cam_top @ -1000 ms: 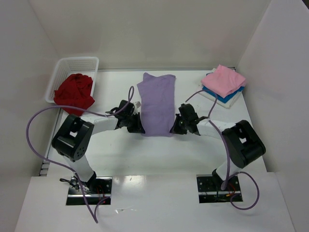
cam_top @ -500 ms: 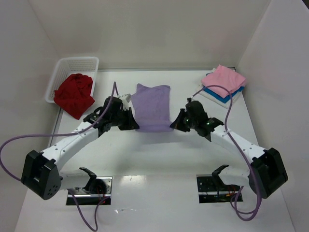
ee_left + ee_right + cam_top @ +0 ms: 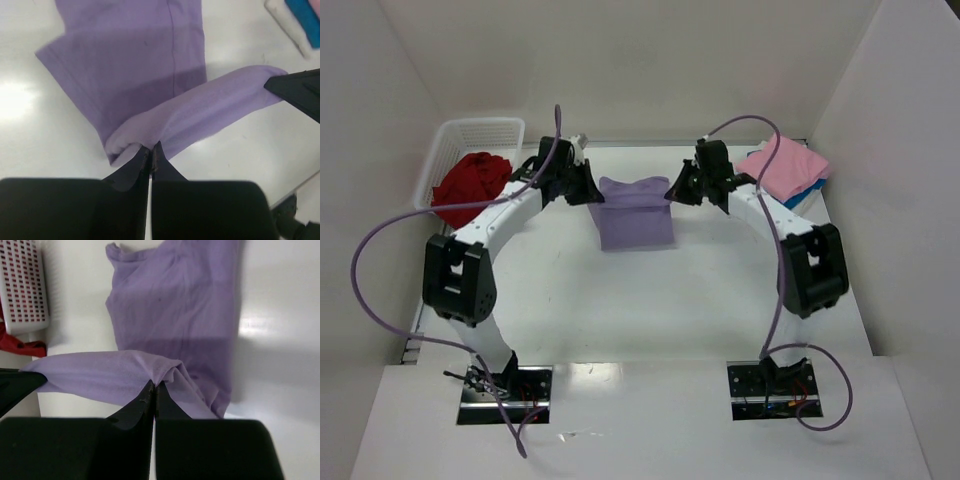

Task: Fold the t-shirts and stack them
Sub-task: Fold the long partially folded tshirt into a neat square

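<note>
The lavender t-shirt (image 3: 635, 215) lies on the table's far middle, its near end lifted and doubled back over itself. My left gripper (image 3: 592, 190) is shut on its left corner; the pinch shows in the left wrist view (image 3: 151, 148) on the purple cloth (image 3: 150, 75). My right gripper (image 3: 677, 190) is shut on the right corner, seen in the right wrist view (image 3: 153, 385) on the cloth (image 3: 175, 305). The deep red t-shirt (image 3: 472, 192) spills from the basket. The pink t-shirt (image 3: 782, 165) lies folded on the bright blue one (image 3: 800, 192) at far right.
The white lattice basket (image 3: 470, 140) stands at the far left, also in the right wrist view (image 3: 22, 285). A folded white t-shirt lies under the blue and pink stack. White walls close in the table on three sides.
Both grippers have carried the shirt's near edge away from the bases toward the far end, folding the lavender shirt over itself; the arms are now stretched far forward.
</note>
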